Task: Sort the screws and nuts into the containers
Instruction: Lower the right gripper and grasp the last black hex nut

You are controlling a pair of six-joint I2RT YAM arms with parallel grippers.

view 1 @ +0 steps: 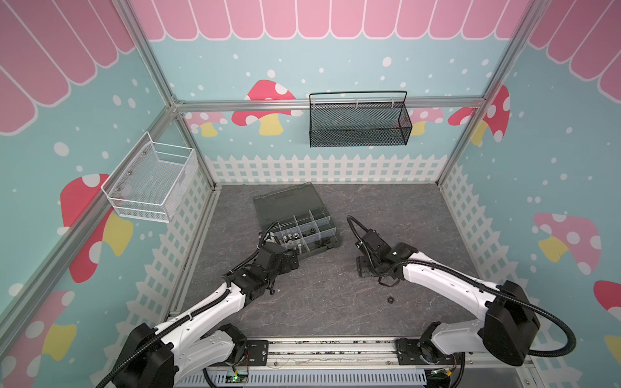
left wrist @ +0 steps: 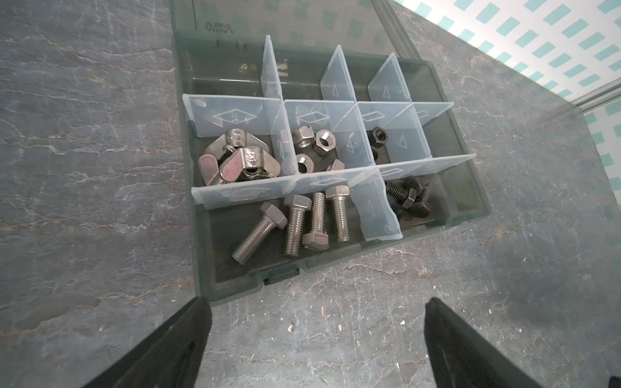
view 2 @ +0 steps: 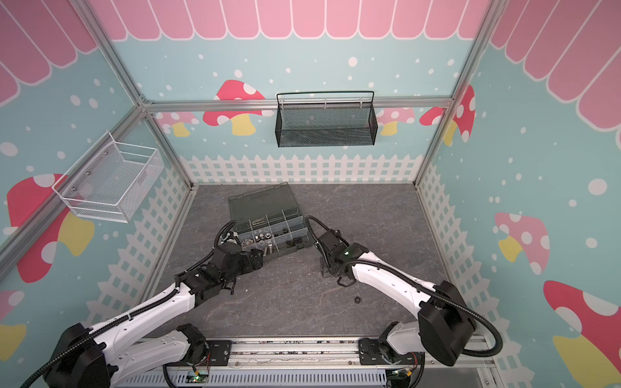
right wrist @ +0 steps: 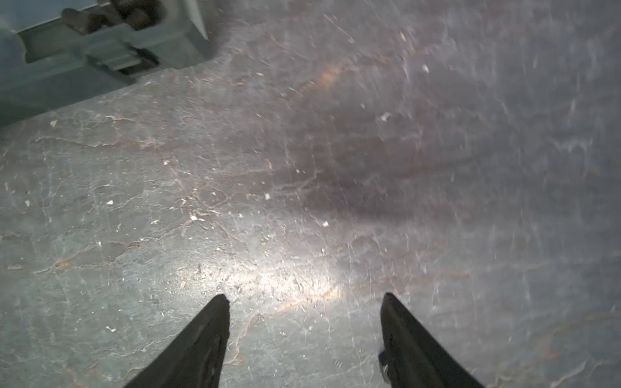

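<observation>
The dark-grey organizer box (left wrist: 215, 268) lies open at mid table in both top views (view 1: 285, 201) (view 2: 262, 201). Its containers hold silver screws (left wrist: 295, 225), black screws (left wrist: 408, 198), silver wing nuts (left wrist: 238, 158), silver hex nuts (left wrist: 312, 144) and black nuts (left wrist: 378, 136). One loose black nut (view 1: 390, 299) (view 2: 358, 299) lies on the table towards the front. My left gripper (left wrist: 317, 302) (view 1: 291, 260) stands open and empty just in front of the box. My right gripper (right wrist: 304, 297) (view 1: 362, 267) is open and empty over bare table, right of the box corner (right wrist: 100, 50).
A white wire basket (view 1: 151, 181) hangs on the left wall. A black mesh basket (view 1: 359, 124) hangs on the back wall. The grey stone-pattern table (view 1: 403, 208) stretches right of the box. Small pale specks (right wrist: 193, 218) dot it.
</observation>
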